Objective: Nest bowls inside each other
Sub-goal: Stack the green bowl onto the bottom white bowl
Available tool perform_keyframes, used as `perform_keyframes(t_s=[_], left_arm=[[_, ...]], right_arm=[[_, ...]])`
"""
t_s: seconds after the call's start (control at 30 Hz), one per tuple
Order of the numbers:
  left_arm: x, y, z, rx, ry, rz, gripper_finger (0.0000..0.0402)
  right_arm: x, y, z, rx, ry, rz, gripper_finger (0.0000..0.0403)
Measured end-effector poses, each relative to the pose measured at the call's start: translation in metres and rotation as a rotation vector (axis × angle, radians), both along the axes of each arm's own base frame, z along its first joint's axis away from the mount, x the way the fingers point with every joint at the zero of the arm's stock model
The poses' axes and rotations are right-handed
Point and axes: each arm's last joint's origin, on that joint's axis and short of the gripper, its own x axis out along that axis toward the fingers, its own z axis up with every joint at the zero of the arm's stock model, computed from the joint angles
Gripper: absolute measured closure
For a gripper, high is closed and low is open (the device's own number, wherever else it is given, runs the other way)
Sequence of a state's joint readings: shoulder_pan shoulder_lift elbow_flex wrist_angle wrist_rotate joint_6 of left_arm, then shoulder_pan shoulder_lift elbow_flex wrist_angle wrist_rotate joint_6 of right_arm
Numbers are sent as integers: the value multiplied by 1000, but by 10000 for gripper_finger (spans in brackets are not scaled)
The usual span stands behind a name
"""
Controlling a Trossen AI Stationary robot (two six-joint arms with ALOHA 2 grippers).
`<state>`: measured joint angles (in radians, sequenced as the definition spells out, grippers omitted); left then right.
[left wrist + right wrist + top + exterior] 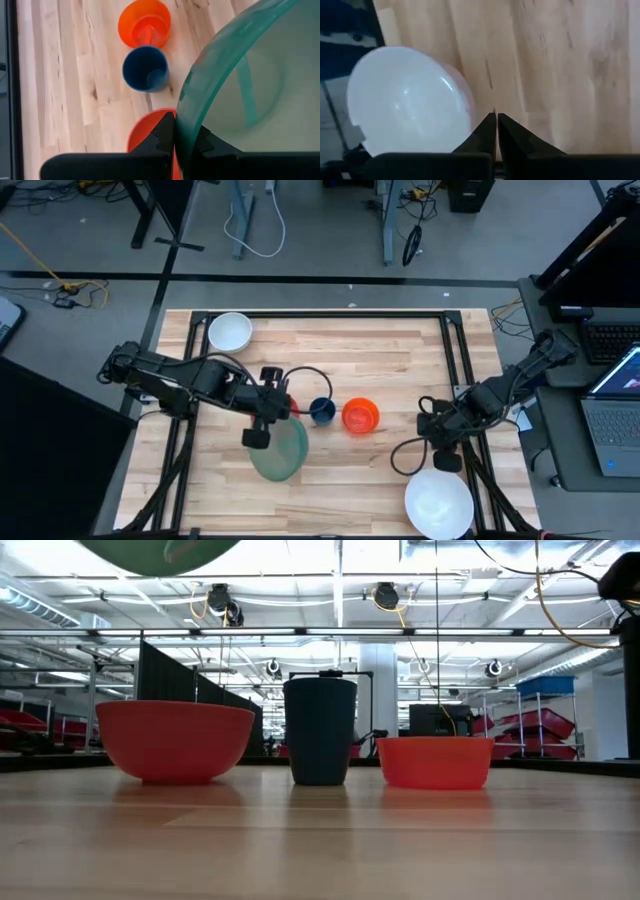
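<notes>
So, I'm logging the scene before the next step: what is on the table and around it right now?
Large green bowl: 1, green, held by its rim above the table's middle.
Red bowl: 1, red, mostly under the green one.
Blue cup-like bowl: 1, dark blue, table centre.
Orange bowl: 1, orange, beside the blue.
Small white bowl: 1, white, far left corner.
Large white bowl: 1, white, near right edge.
Left gripper: shut on the green rim.
Right gripper: shut, empty, beside the large white bowl.
</notes>
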<state>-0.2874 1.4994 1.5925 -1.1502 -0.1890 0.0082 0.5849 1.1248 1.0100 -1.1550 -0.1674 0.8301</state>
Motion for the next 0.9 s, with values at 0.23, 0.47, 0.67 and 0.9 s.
perform_keyframes(t_s=[0.23, 0.47, 0.67, 0.9], left_arm=[[2, 0, 1, -6, -20, 0, 401], [2, -1, 1, -3, -22, -7, 401], [2, -1, 1, -3, -24, -7, 401], [2, -1, 1, 7, -24, -24, 401]], right_arm=[[-3, 9, 1, 75, 28, 29, 324], [-8, 15, 0, 85, 76, -29, 245], [-7, 26, -8, 58, 126, -29, 205], [1, 41, -26, -11, 209, -29, 185]])
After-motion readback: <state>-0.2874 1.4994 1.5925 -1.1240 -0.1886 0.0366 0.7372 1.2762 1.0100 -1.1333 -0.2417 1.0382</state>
